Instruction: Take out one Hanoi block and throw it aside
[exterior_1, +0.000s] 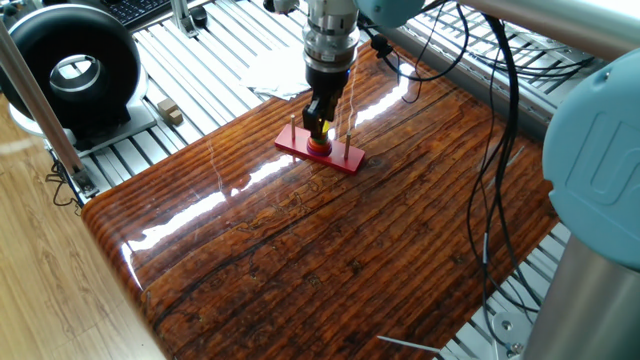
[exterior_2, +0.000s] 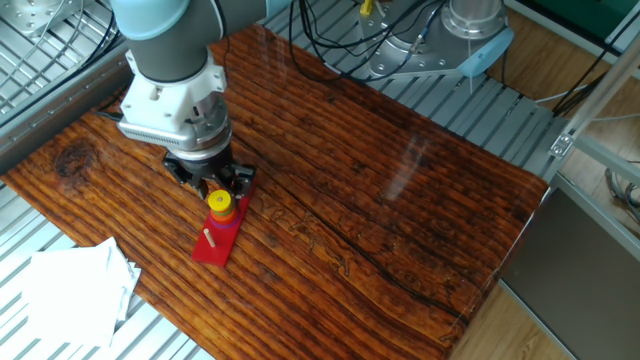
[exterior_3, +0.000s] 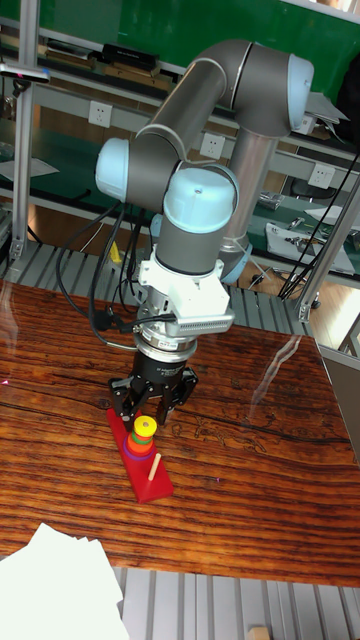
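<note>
Your arm points straight down over the glossy wooden table (exterior_2: 400, 190), its fingers (exterior_3: 183, 391) spread wide around the small round yellow Hanoi block (exterior_3: 146, 427), topmost on the red base (exterior_3: 145, 468).

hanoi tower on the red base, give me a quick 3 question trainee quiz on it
1. True or false: the yellow Hanoi block lies loose on the table.
2. Which is on top of the stack? A) orange disc B) yellow Hanoi block C) red disc
3. Fill in: the gripper hangs open, fingers either side of the ____.

Key: 1 false, it sits on the stack on the red base. 2 B. 3 stack.
</note>
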